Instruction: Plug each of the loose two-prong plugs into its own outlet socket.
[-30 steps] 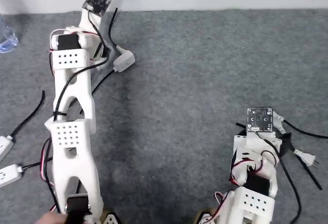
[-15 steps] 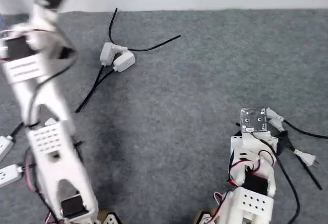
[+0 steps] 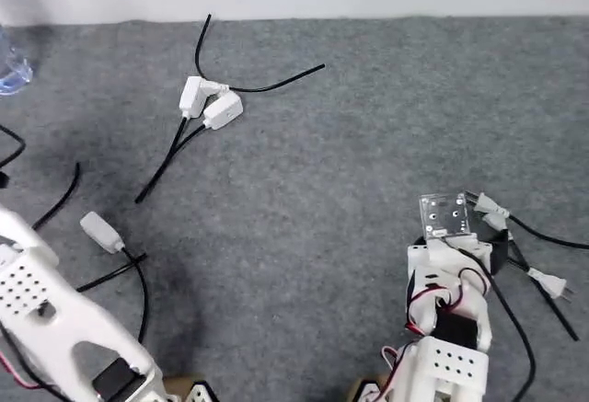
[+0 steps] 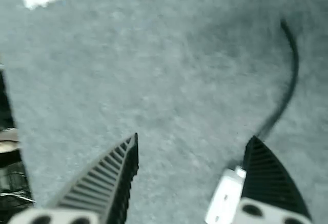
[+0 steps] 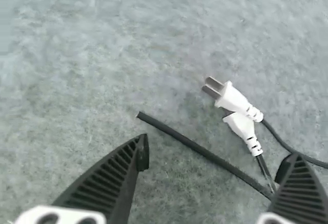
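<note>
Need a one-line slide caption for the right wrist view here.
Right gripper open over grey carpet, with two white two-prong plugs on black cords lying close together beyond its fingers.

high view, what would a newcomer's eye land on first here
The two white arms stand out first against the grey carpet: the left arm at the near left corner, the right arm at the near right. Next come the white two-prong plugs lying loose on black cords just beyond the right arm, and a pair of white cord ends lying side by side at the far left.
</note>
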### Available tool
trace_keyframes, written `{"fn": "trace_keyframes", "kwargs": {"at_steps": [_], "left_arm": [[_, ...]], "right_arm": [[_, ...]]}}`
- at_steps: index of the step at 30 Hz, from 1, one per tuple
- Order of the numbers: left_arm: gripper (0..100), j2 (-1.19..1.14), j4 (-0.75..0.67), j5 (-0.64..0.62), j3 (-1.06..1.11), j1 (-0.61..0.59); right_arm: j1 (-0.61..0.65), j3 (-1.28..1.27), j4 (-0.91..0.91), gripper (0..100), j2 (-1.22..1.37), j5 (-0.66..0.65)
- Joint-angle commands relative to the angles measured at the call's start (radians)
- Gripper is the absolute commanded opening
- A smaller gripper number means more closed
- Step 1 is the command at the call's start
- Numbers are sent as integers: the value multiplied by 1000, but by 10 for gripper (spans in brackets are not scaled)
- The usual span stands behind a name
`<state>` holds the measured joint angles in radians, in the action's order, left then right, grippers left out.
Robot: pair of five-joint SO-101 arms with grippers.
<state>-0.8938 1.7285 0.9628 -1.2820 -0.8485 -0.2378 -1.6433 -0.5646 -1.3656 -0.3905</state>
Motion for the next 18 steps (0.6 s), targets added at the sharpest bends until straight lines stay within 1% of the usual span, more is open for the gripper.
{"fn": "trace_keyframes", "kwargs": {"at_steps": [1, 3, 7, 10, 14, 15, 18], "left_arm": [[312, 157, 32, 15, 142, 20], [312, 262, 32, 11, 272, 52], [312, 535, 28, -41, 579, 144], [312, 735, 20, -43, 814, 212], [312, 961, -57, -40, 1101, 253], [312, 1010, -80, -28, 1176, 258], [312, 1132, -172, 72, 1415, 267]], "right_arm": [[12, 8, 19, 383, -8, -21], [12, 8, 19, 383, -8, -21], [12, 8, 19, 383, -8, -23], [12, 6, 19, 383, -8, -25], [12, 6, 18, 383, -8, -26], [12, 6, 18, 383, -8, -26], [12, 6, 16, 383, -8, -26]]}}
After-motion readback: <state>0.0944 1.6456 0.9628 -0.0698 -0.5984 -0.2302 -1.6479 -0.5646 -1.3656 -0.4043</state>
